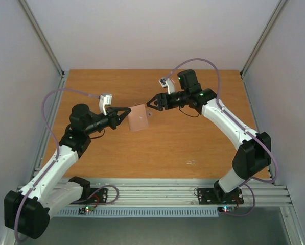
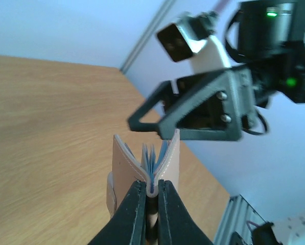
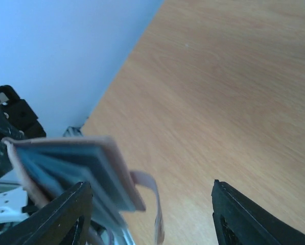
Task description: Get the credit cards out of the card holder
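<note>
The card holder was held above the wooden table, a little left of its middle. It was a flat, tan-pink bifold of smooth, leather-like material with pale stitching along its rims. In the left wrist view it stood on edge, fold down, with the two covers splayed into a narrow V. Thin blue edges showed between the covers. Whether these were cards or pocket linings could not be told at this angle. A pink strap hung loose from one cover.

The left gripper was clenched on the holder's fold, its black fingers pressed together with only the spine between them. The left arm reached from its base toward the middle of the table, forearm roughly level.

The right gripper pointed at the holder's far upper edge from the opposite side. Its jaws stood wide apart and held nothing. Its black triangular fingers sat just above the holder's rim. In the blurred right wrist view the holder lay against one finger, and contact could not be confirmed. The right arm bent at the elbow, its forearm angled inward over the table.
</note>
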Controlling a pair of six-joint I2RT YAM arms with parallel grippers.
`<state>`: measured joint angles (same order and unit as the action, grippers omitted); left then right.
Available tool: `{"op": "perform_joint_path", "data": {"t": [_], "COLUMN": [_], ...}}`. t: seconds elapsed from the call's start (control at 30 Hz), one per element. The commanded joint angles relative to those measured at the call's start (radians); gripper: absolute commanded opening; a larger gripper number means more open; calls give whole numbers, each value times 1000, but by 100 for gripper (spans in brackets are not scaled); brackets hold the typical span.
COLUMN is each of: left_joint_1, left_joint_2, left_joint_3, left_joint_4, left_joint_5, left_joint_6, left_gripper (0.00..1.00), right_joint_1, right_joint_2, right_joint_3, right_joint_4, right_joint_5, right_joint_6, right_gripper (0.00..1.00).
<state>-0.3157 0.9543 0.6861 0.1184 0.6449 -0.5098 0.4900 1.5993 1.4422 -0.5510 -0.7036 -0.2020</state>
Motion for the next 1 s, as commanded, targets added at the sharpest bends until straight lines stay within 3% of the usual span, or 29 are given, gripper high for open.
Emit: {"op": "perform_joint_path", "data": {"t": [0.0,0.33,0.83,0.97], "left_joint_1": [2,4,0,-1], "left_joint_2": [-34,-24,-25,-25], "left_joint_3": [17,19,31,32], "left_joint_4": [196,279,370,382], "left_joint_5": [195,194,278,301], "left_joint_6": [24,-121,-150,-151], "left_gripper": [0,0,0,0], "right_joint_1": [-33,-27,36,45], "right_joint_2": [-37,-101,-71,-51], "right_joint_3": [-8,-47,-21,-12], "right_joint_4": [79,18,51,89], "right_joint_5": [-201,-363,-348,-388], "right_joint_6": [30,-101,-121,-90], "right_gripper": [67,71,72,98]}}
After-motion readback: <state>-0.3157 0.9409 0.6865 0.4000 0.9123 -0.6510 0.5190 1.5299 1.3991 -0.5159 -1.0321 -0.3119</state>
